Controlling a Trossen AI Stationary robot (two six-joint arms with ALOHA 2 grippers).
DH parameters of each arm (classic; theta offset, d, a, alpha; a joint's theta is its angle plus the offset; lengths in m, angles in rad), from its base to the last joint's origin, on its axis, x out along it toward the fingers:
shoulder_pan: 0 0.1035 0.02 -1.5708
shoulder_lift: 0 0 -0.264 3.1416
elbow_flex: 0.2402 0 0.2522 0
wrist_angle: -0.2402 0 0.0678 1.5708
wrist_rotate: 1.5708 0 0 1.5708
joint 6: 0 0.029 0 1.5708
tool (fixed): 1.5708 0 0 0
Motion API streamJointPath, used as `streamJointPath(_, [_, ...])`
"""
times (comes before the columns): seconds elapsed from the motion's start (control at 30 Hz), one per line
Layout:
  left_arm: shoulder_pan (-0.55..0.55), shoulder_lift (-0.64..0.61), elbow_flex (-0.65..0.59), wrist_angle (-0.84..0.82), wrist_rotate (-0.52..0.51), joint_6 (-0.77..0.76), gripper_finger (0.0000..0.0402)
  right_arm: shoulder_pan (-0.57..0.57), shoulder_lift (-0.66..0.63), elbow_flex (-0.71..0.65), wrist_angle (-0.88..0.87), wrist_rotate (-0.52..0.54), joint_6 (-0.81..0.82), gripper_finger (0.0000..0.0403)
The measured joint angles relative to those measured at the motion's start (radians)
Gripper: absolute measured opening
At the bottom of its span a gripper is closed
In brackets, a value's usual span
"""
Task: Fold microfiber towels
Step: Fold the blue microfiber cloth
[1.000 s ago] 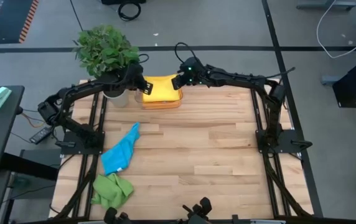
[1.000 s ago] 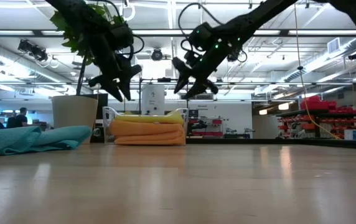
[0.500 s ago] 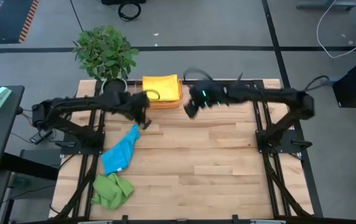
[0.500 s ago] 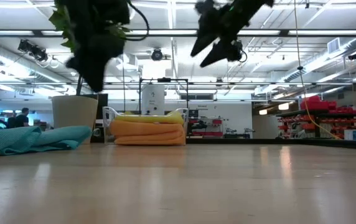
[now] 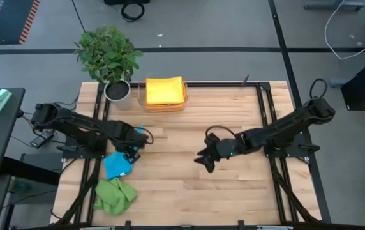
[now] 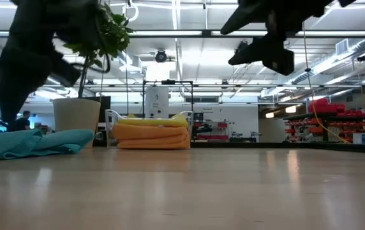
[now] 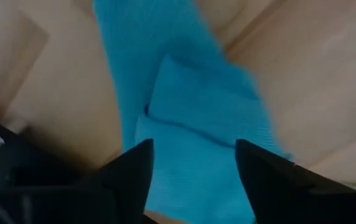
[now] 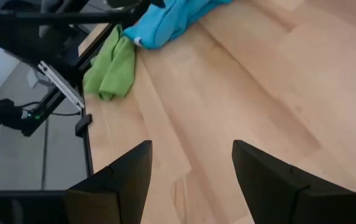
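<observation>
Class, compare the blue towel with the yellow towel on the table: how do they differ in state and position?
The blue towel lies loose and rumpled on the bare wood near the left edge; the yellow towel is folded square, atop a stack at the far edge. The left gripper hovers open over the blue towel; no gripper is near the yellow towel. Both are plain, bright cloths.

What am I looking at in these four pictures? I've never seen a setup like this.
It is a two-armed robot at a wooden table. One picture looks straight down, one looks level across the tabletop, and two come from cameras on the wrists. The left gripper hangs open over a crumpled blue towel; its wrist camera shows the two dark fingers either side of the cloth, not gripping it. The right gripper is open above bare wood and holds nothing. A crumpled green towel lies near the blue one. Folded yellow and orange towels are stacked in a clear tray beside a potted plant.
</observation>
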Motion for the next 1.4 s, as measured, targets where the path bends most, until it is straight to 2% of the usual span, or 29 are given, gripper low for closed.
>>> streamJointPath(0.2, [0.006, -0.001, -0.126, 0.085, 0.013, -0.060, 0.0256, 0.090, 0.008, -0.007, 0.003, 0.073, 0.043, 0.0229])
streamJointPath(0.33, [0.008, -0.001, -0.187, 0.133, 0.040, -0.107, 0.0229, 0.111, 0.005, 0.001, 0.004, 0.085, 0.065, 0.0229])
streamJointPath(0.4, [0.007, -0.001, -0.194, 0.169, 0.071, -0.117, 0.0191, 0.125, 0.004, 0.002, 0.005, 0.085, 0.075, 0.0229])
streamJointPath(0.47, [0.006, 0.000, -0.175, 0.169, 0.120, -0.127, 0.0127, 0.139, 0.004, 0.002, 0.003, 0.085, 0.080, 0.0229])
streamJointPath(0.53, [-0.004, -0.001, -0.117, 0.169, 0.164, -0.129, 0.0046, 0.150, 0.004, 0.002, 0.003, 0.088, 0.080, 0.0229])
streamJointPath(0.57, [-0.013, -0.003, -0.074, 0.166, 0.172, -0.129, 0.0025, 0.153, 0.004, 0.002, 0.002, 0.088, 0.080, 0.0229])
streamJointPath(0.67, [-0.041, -0.010, 0.096, 0.151, 0.171, -0.099, 0.0021, 0.162, -0.013, 0.002, -0.015, 0.085, 0.080, 0.0229])
streamJointPath(0.8, [-0.088, -0.010, 0.352, 0.220, 0.110, 0.036, 0.0009, 0.173, -0.091, 0.002, -0.071, 0.078, 0.068, 0.0229])
streamJointPath(0.87, [-0.117, -0.008, 0.449, 0.328, 0.040, 0.119, 0.0009, 0.183, -0.146, 0.002, -0.112, 0.081, 0.050, 0.0229])
streamJointPath(0.97, [-0.158, -0.008, 0.520, 0.502, -0.099, 0.231, 0.0016, 0.219, -0.236, 0.002, -0.177, 0.107, 0.014, 0.0229])
streamJointPath(1.07, [-0.182, -0.005, 0.517, 0.650, -0.177, 0.347, 0.0012, 0.269, -0.307, 0.003, -0.185, 0.145, -0.048, 0.0229])
streamJointPath(1.17, [-0.190, 0.014, 0.468, 0.741, -0.203, 0.394, 0.0007, 0.323, -0.349, 0.004, -0.173, 0.253, -0.074, 0.0229])
streamJointPath(1.27, [-0.188, 0.048, 0.387, 0.800, -0.207, 0.392, 0.0013, 0.357, -0.357, 0.004, -0.174, 0.376, -0.062, 0.0229])
streamJointPath(1.4, [-0.155, 0.102, 0.232, 0.933, -0.245, 0.306, 0.0011, 0.358, -0.314, 0.004, -0.178, 0.407, -0.032, 0.0229])
